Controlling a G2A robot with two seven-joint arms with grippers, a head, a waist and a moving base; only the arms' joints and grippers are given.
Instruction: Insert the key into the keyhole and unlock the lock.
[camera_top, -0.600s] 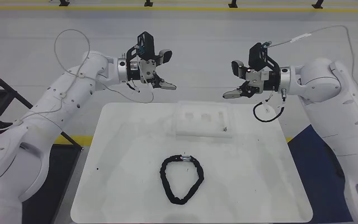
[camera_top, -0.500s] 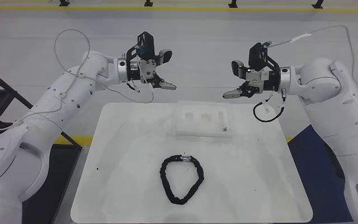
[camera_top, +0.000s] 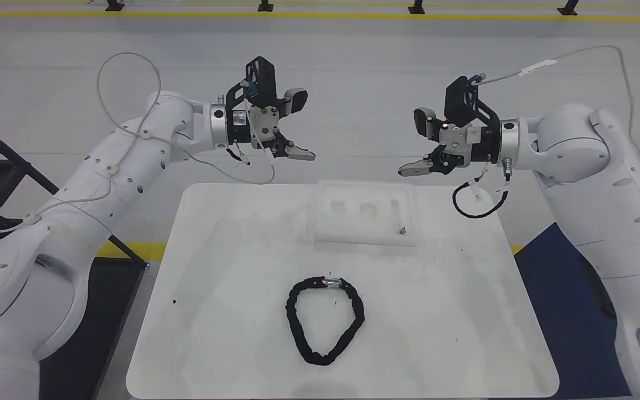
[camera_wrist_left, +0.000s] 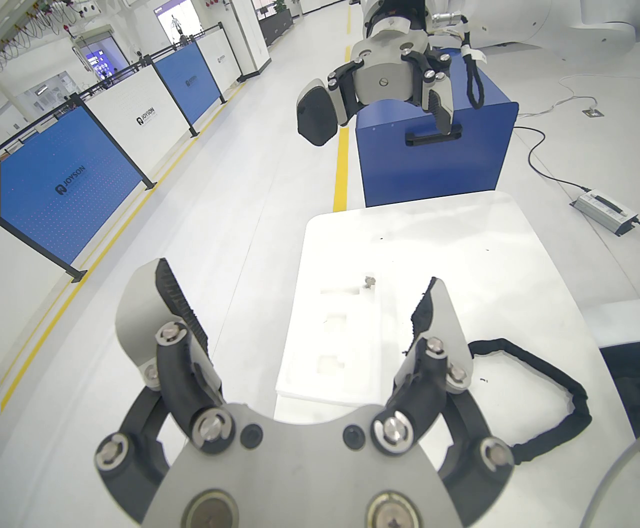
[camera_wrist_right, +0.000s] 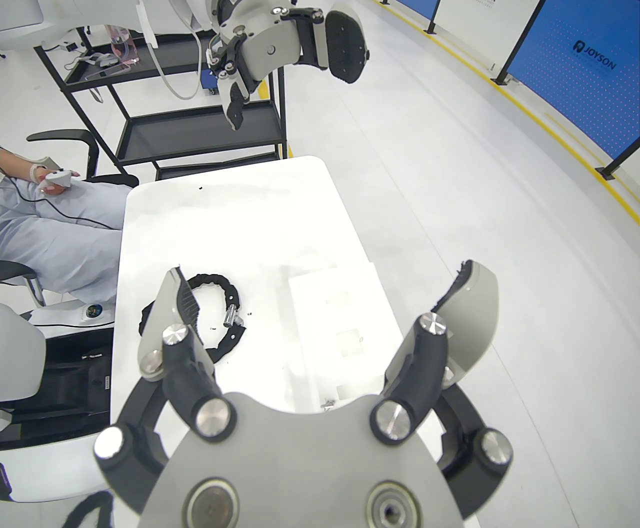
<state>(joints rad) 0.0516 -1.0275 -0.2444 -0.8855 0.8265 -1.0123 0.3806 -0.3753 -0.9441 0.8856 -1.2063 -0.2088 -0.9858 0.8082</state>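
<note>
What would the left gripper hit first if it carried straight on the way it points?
Most likely the right gripper: it faces the left gripper over the far edge of the table, with only air between. Heights look similar, but depth is unclear.

Matt cloth-sleeved lock (camera_top: 294, 318), smooth table (camera_top: 220, 320)

Top camera looking down on the whole surface (camera_top: 220, 320), wrist cameras facing each other across it, peering past left claw (camera_wrist_left: 295, 280) and right claw (camera_wrist_right: 320, 272).

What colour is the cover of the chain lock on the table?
Black cover, with a silver metal lock piece at the join; the top view shows it best.
</note>
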